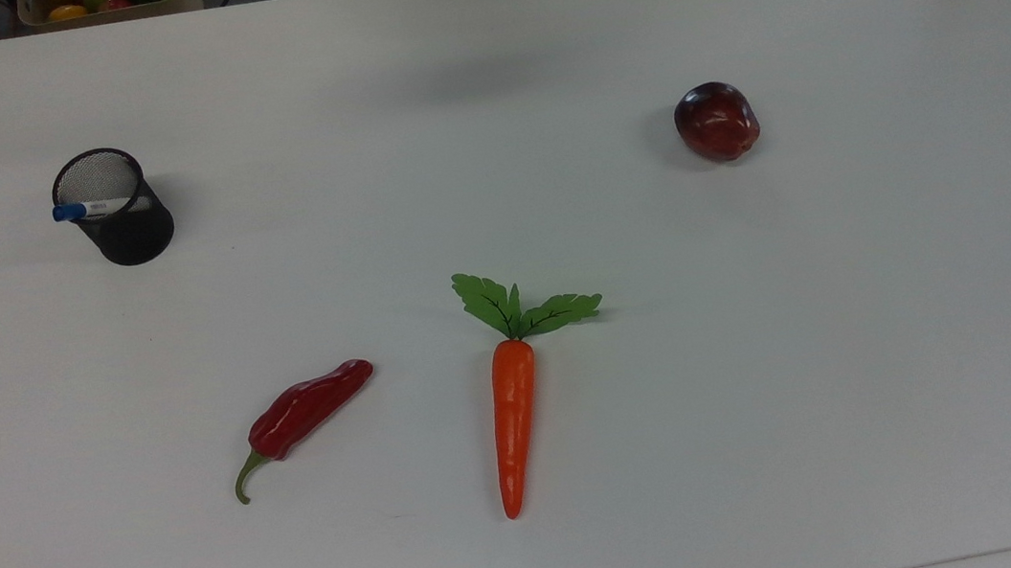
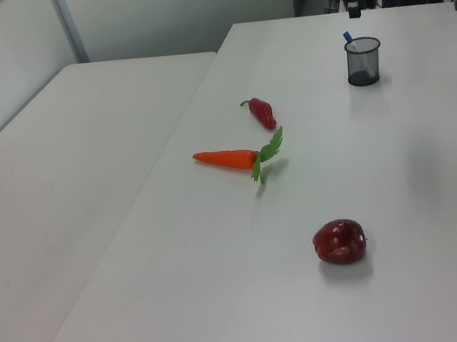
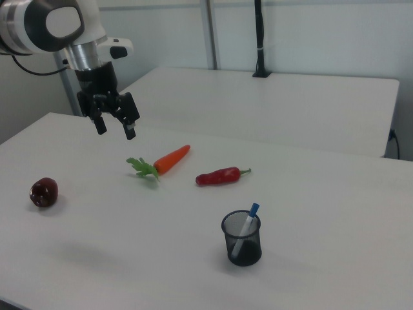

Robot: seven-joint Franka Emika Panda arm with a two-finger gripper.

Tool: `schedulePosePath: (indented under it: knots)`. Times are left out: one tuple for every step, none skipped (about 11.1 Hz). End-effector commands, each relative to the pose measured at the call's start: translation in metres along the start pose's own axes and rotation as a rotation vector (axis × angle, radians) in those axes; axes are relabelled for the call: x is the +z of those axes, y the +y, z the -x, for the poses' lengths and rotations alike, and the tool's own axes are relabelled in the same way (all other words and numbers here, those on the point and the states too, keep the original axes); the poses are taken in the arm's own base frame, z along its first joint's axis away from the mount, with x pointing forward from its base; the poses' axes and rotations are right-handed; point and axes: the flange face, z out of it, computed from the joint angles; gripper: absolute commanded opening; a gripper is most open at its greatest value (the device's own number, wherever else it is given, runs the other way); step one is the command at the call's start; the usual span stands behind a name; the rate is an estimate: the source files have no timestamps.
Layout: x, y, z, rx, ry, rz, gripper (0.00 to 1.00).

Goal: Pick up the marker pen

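Marker pen [image 3: 247, 224] stands tilted in mesh cup [image 3: 242, 238], blue cap up; gripper [image 3: 115, 127] hangs open and empty at the right view's upper left, well apart; pen lies toward the right view's lower right, past carrot [image 3: 170, 159].

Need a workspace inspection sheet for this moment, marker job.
Surface: white table, bare apart from the items below.
Job's things: marker stands tilted in a black mesh cup, blue cap up past the rim.
Clutter: carrot, red chilli, dark red apple, all lying apart.
Pincer: pincer open, above the table, far from the cup.
Cables: dark cables at the top view's upper edge.
Surroundings: second white table; a tray of fruit at the top view's upper left corner.
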Motion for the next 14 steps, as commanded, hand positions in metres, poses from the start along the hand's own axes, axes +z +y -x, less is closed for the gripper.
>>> schedulePosePath:
  knots:
    - [-0.003, 0.003, 0.002, -0.018, -0.018, -0.020, 1.00]
    - [-0.002, 0.004, 0.002, -0.016, -0.022, -0.020, 1.00]
    - [-0.002, 0.004, 0.002, -0.016, -0.022, -0.022, 1.00]
    - [-0.002, 0.005, 0.002, -0.015, -0.022, -0.020, 1.00]
    - [-0.001, 0.009, 0.002, -0.010, -0.022, -0.021, 1.00]
    - [-0.001, 0.013, 0.002, -0.010, -0.018, -0.021, 1.00]
    - [0.003, 0.028, 0.000, -0.020, -0.020, -0.021, 1.00]
    - [0.012, 0.048, -0.005, -0.044, -0.032, -0.022, 1.00]
    - [0.018, 0.068, -0.006, -0.043, -0.038, -0.022, 1.00]
    - [0.026, 0.088, -0.010, -0.024, -0.034, -0.022, 1.00]
    - [0.036, 0.106, -0.015, 0.006, -0.031, -0.021, 1.00]
    - [0.053, 0.127, -0.022, 0.041, -0.032, -0.017, 1.00]
    - [0.070, 0.148, -0.030, 0.055, -0.016, -0.010, 1.00]
    - [0.087, 0.167, -0.038, 0.063, -0.002, -0.006, 1.00]
